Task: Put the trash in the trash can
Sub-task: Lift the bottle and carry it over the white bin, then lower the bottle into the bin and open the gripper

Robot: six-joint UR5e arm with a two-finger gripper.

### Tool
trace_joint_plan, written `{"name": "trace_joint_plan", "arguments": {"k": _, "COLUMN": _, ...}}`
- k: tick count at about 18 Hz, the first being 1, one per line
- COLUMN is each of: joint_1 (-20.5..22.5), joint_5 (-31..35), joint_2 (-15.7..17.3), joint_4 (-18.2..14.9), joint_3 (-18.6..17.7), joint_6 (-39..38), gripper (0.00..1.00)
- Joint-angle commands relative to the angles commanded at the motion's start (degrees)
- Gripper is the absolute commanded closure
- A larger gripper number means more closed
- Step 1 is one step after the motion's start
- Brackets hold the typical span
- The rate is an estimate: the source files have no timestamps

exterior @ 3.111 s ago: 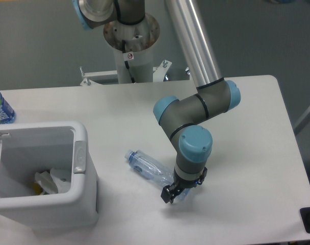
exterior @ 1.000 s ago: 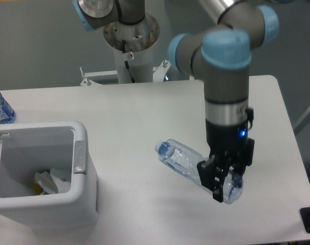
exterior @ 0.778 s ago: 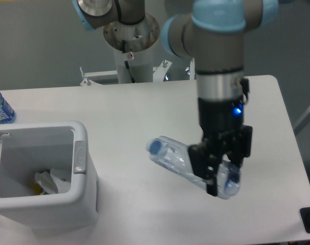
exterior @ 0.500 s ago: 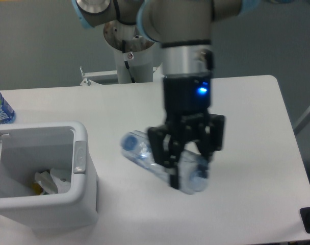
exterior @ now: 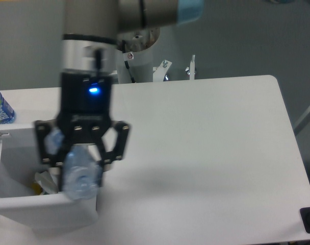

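Nearest the cam, I see the bottle (exterior: 79,176) hanging over the trash can (exterior: 22,204), right above its right rim. Its long axis runs roughly 5 to 11 o'clock, base toward me, blurred. The gripper (exterior: 82,153) is clamped on the bottle, fingers pinching its body; only 1 arm here. The can's opening lies at about 9 o'clock from the gripper. Farther back at left, a labelled bottle (exterior: 0,108) stands on the table (exterior: 206,153).

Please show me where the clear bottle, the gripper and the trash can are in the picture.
clear bottle (exterior: 79,176), fixed camera view, on its body near the lower end
gripper (exterior: 78,158), fixed camera view, midway between its fingertips
trash can (exterior: 40,209), fixed camera view, on its front rim
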Motion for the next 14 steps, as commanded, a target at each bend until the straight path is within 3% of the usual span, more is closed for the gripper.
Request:
{"name": "trace_joint_plan", "arguments": {"k": 1, "joint_1": -0.4, "joint_5": 0.0, "joint_2": -0.3, "joint_4": 0.0, "joint_3": -0.4, "joint_6": 0.3, "gripper": 0.04}}
{"name": "trace_joint_plan", "arguments": {"k": 2, "joint_1": -0.5, "joint_5": 0.0, "joint_2": -0.1, "joint_4": 0.0, "joint_3": -1.3, "joint_6": 1.4, "gripper": 0.0}}
{"name": "trace_joint_plan", "arguments": {"k": 8, "joint_1": 0.0, "joint_5": 1.0, "joint_2": 1.8, "joint_4": -0.2, "joint_3": -2.8, "joint_6": 3.1, "gripper": 0.0}}
{"name": "trace_joint_plan", "arguments": {"k": 14, "joint_1": 8.9, "joint_5": 10.5, "joint_2": 4.2, "joint_4": -0.5, "joint_3": -5.7, "joint_6": 9.7, "gripper": 0.0}}
